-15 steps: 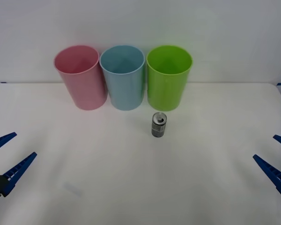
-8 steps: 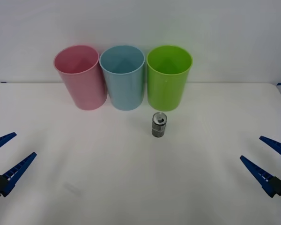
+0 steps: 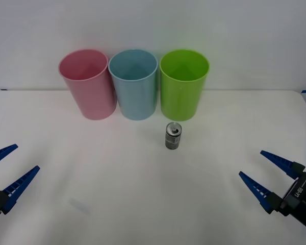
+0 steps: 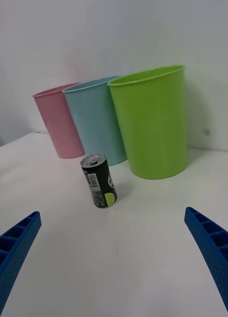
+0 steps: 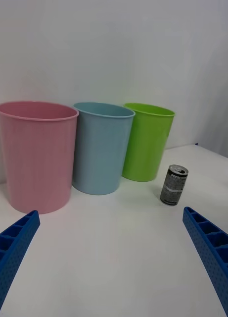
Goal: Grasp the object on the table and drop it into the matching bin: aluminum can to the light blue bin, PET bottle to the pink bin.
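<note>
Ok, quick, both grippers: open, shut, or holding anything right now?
Left gripper: open, holding nothing, at the white table's left edge.
Right gripper: open, holding nothing, well short of the small dark grey metal drink can.

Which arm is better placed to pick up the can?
Right, probably. The right gripper, fingers open, sits nearer the aluminum can standing before the lime green bin. The left gripper waits farther off.

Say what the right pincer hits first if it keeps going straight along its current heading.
Most likely the aluminum can. The right pincer is open, well above the table, and the can stands upright roughly between its fingers in its wrist view, slightly off centre. The lime green bin stands behind it. Depth is unclear.
</note>
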Controlling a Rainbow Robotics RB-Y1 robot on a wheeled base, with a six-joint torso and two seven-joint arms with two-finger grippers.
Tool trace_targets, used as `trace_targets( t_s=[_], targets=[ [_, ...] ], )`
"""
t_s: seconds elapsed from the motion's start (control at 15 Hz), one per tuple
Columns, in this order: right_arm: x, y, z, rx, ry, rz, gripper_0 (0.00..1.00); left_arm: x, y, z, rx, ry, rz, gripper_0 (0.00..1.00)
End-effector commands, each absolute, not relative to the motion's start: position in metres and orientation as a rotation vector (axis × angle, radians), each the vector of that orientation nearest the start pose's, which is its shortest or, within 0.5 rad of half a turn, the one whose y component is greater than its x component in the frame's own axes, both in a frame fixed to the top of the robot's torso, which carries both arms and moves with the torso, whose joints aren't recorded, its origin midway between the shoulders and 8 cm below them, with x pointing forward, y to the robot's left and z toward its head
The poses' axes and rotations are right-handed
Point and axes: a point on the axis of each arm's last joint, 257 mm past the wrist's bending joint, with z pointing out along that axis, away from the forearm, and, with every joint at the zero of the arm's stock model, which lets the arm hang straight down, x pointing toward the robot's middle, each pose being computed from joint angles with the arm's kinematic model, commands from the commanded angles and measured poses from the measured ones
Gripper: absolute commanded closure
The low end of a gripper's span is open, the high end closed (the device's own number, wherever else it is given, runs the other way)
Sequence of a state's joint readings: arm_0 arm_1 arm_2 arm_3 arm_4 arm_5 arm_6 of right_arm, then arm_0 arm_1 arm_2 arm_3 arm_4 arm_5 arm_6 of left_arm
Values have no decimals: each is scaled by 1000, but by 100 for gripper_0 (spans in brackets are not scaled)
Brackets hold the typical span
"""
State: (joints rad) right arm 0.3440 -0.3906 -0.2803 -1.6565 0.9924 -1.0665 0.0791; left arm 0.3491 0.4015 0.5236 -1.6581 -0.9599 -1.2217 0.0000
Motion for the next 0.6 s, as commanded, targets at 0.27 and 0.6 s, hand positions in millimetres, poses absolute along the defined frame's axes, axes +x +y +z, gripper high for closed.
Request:
trace_targets(
  t_s=[0.27, 0.6],
  targets=[
    [384, -231, -235, -569, 1447, 539, 0, 342, 330, -169, 465, 1441, -567, 0],
    [405, -203, -248, -577, 1452, 539, 0, 342, 330, -169, 465, 1441, -567, 0]
  ],
)
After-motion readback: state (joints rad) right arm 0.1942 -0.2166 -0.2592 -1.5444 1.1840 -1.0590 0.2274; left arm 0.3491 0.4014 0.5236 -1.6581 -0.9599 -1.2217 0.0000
